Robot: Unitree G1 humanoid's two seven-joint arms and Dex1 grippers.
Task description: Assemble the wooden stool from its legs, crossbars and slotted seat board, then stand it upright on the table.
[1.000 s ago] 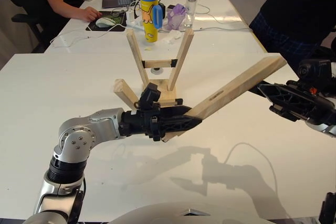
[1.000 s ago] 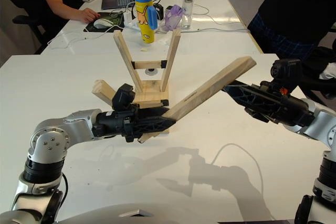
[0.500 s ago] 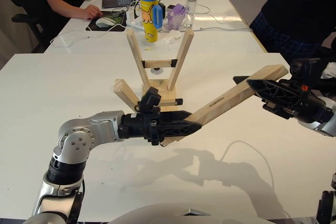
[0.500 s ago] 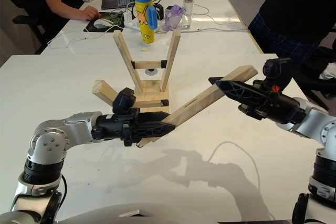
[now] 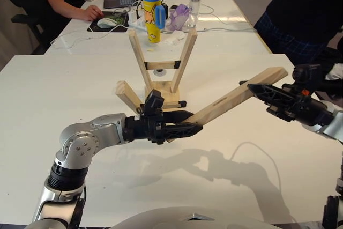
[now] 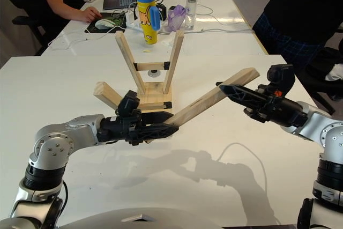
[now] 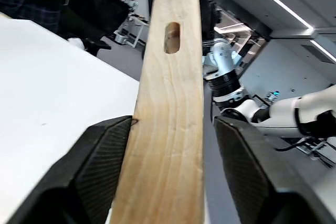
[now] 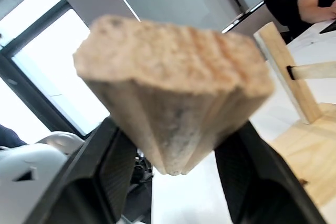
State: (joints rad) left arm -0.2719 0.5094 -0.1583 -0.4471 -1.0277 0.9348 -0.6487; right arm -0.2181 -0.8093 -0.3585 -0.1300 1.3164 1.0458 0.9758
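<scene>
Low and centre in your head view, your left gripper (image 5: 194, 129) is letting go of the bottom end of a wooden leg (image 5: 230, 100), which slants up toward the right edge. Your right gripper (image 5: 252, 87) sits at its upper end; it grips the leg. Above centre, the half-built stool (image 5: 161, 65) rests legs-up on the table (image 5: 64, 89).
</scene>
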